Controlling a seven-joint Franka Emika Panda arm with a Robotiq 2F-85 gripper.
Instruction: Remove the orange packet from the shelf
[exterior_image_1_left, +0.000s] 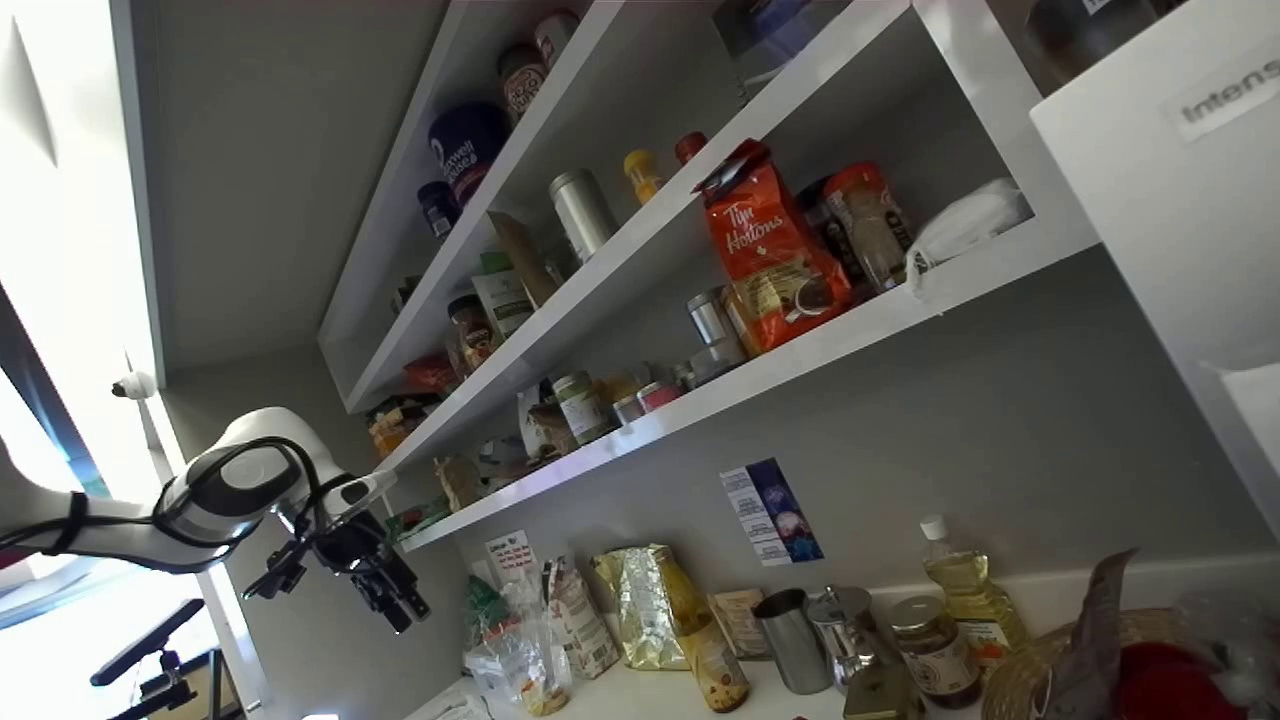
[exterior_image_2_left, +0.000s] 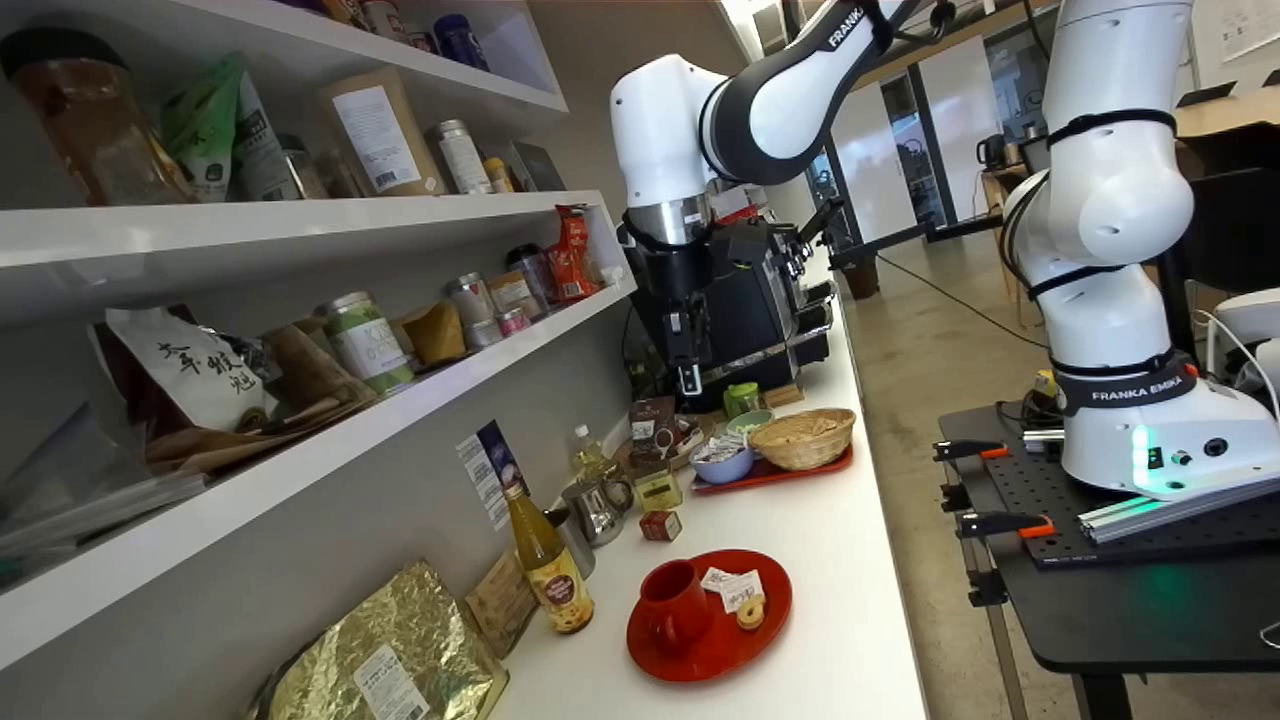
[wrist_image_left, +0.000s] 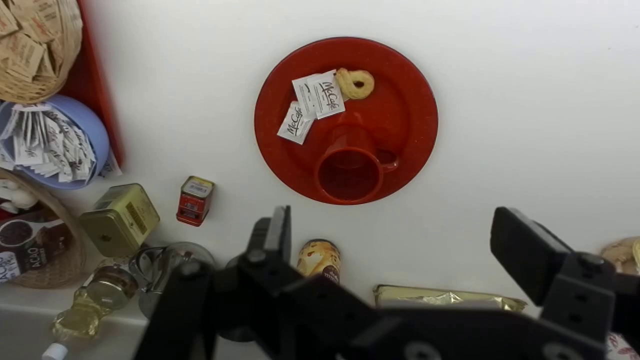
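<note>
The orange packet (exterior_image_1_left: 768, 262) is a tall red-orange bag standing on the shelf (exterior_image_1_left: 690, 398), leaning slightly, near the upright panel at that end. It also shows at the far end of the shelf (exterior_image_2_left: 440, 400) as a red-orange bag (exterior_image_2_left: 571, 262) in an exterior view. The packet and the shelf are out of the wrist view. My gripper (wrist_image_left: 392, 225) is open and empty, pointing down above the white counter. In both exterior views the gripper (exterior_image_1_left: 408, 615) (exterior_image_2_left: 688, 375) hangs in front of the shelf, well apart from the packet.
Jars beside the packet include a red-lidded jar (exterior_image_1_left: 868, 215); a white bag (exterior_image_1_left: 970, 222) lies there too. Another shelf (exterior_image_2_left: 400, 208) runs above. Below are a red plate (wrist_image_left: 410, 110) with a mug (wrist_image_left: 350, 172), a bottle (exterior_image_2_left: 550, 565) and a gold bag (exterior_image_2_left: 390, 650). A black machine (exterior_image_2_left: 760, 300) stands behind the gripper.
</note>
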